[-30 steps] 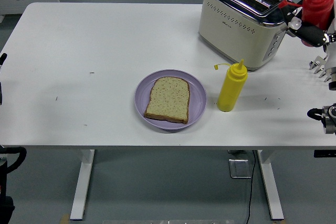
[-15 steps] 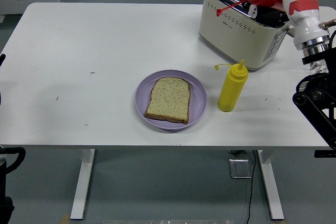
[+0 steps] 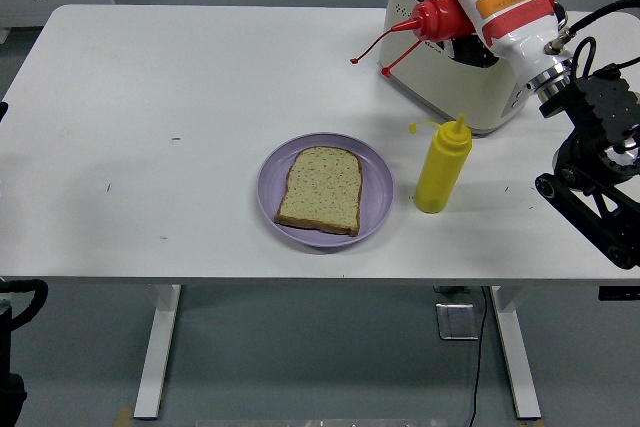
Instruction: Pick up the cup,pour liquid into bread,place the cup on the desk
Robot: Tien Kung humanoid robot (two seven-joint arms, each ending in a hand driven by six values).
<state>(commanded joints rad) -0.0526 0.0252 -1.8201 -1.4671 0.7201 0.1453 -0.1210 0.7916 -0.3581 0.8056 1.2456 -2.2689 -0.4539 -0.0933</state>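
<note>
My right hand (image 3: 490,7), white with an orange band, is shut on a red squeeze bottle (image 3: 443,15) held in the air in front of the toaster. The bottle is tipped sideways, its nozzle pointing left, and its tethered cap (image 3: 355,60) dangles below. A slice of bread (image 3: 320,189) lies on a purple plate (image 3: 372,172) near the table's front edge, lower left of the bottle. A yellow squeeze bottle (image 3: 441,165) stands upright just right of the plate. My left arm (image 3: 6,112) barely shows at the left edge.
A cream and chrome toaster (image 3: 455,67) stands at the back right, partly behind my hand. My right arm's black linkage (image 3: 595,162) hangs over the table's right end. The white table (image 3: 170,117) stretches left of the plate.
My right hand has carried the red bottle slightly down and leftward from the right edge, across the toaster, tipping it from upright to nearly horizontal with the nozzle pointing left.
</note>
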